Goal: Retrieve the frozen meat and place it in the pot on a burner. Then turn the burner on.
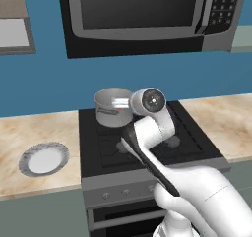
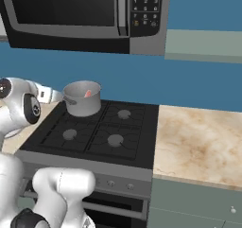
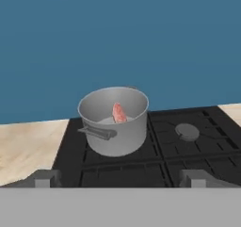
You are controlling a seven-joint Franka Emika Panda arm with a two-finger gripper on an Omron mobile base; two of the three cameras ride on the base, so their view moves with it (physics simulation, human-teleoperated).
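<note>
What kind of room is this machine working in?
It looks like a home kitchen, a computer-rendered one. A black gas stove sits between marble-look counters, a microwave hangs above it, and a metal pot with a piece of meat inside stands on a back burner.

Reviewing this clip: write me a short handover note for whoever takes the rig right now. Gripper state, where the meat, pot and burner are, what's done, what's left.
Gripper: open, empty, pulled back in front of the stove and facing the pot.
Frozen meat: inside the pot, leaning against its inner wall.
Pot: upright on the rear-left burner, handle toward the front-left.
Stove knobs: along the front panel, untouched as far as the views show; no flame visible.
Done: meat is in the pot.
Left: turn on the burner under the pot.
</note>
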